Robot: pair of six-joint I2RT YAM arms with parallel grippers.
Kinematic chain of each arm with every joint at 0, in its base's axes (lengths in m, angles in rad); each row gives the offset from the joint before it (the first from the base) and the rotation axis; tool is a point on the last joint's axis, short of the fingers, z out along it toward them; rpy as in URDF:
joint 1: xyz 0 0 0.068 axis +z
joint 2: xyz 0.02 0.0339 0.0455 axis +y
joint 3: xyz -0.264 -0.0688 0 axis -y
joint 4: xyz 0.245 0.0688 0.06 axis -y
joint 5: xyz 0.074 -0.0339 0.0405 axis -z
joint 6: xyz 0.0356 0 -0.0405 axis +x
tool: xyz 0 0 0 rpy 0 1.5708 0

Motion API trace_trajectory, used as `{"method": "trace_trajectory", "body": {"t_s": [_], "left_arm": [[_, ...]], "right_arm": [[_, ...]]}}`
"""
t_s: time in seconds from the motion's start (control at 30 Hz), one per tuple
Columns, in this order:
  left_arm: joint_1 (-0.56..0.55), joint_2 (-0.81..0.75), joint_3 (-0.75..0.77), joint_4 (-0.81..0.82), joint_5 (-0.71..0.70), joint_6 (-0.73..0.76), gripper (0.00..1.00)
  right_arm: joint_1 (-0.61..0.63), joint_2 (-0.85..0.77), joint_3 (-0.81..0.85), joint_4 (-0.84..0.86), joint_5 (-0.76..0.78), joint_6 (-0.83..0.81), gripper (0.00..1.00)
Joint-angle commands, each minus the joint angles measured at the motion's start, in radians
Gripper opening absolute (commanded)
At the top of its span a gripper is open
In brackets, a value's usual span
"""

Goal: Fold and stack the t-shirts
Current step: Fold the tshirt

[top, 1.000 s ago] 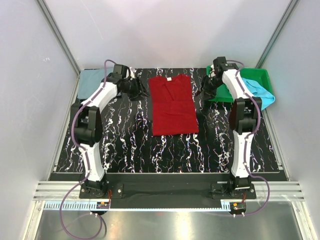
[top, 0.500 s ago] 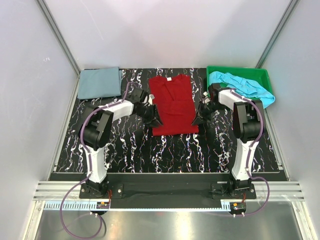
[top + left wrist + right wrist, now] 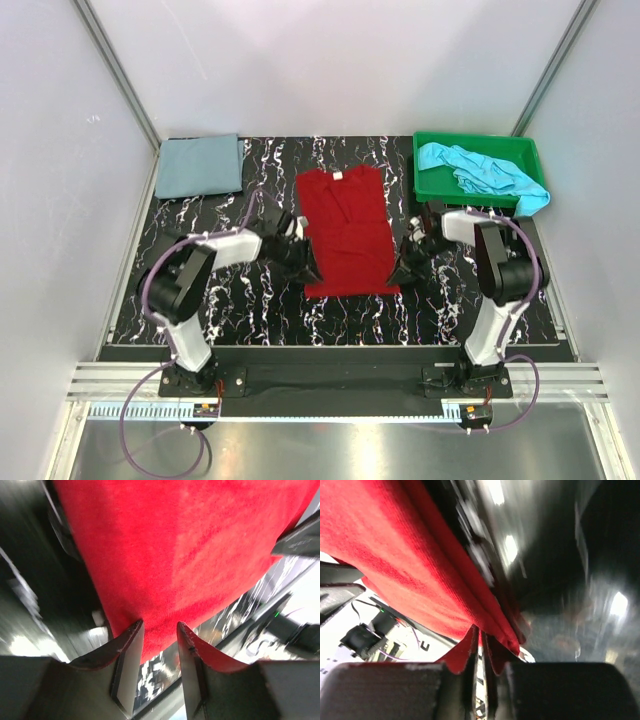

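Observation:
The deep red t-shirt [image 3: 345, 230] lies flat mid-table, folded narrow, collar at the far end. My left gripper [image 3: 308, 270] is at its near-left corner. In the left wrist view its jaws [image 3: 157, 627] stand apart with the red hem [image 3: 165, 570] between the tips. My right gripper [image 3: 398, 272] is at the near-right corner. In the right wrist view it [image 3: 481, 635] is shut on the red cloth's edge [image 3: 420, 565]. The grey-blue t-shirt [image 3: 200, 166] lies folded at the far left. The turquoise t-shirt [image 3: 480, 168] is crumpled in the tray.
The green plastic tray [image 3: 470, 138] stands at the far right corner of the black marbled table [image 3: 240, 300]. White enclosure walls close in the far and both side edges. Both arm bases sit at the near edge.
Both grippers came down from the shirt's far end along its sides to its near corners. The red shirt has shifted toward the near edge. The right gripper has closed on its corner.

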Motion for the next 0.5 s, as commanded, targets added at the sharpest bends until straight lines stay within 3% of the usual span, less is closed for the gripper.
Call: {"method": "trace_trajectory", "body": {"t_s": [0.0, 0.13, 0.27, 0.47], "left_arm": [[-0.051, -0.124, -0.148, -0.085, -0.120, 0.012, 0.41], [-0.064, -0.341, -0.215, -0.101, -0.114, -0.002, 0.54], [-0.022, -0.399, -0.123, -0.159, -0.145, 0.047, 0.64], [0.127, -0.225, 0.041, -0.165, -0.104, 0.172, 0.69]], "right_arm": [[0.024, -0.160, -0.122, 0.004, 0.033, 0.010, 0.17], [0.024, -0.332, -0.192, -0.005, 0.039, 0.008, 0.36], [0.024, -0.331, -0.089, -0.005, 0.054, -0.013, 0.62], [0.022, -0.089, 0.162, -0.014, 0.034, -0.062, 0.67]]}}
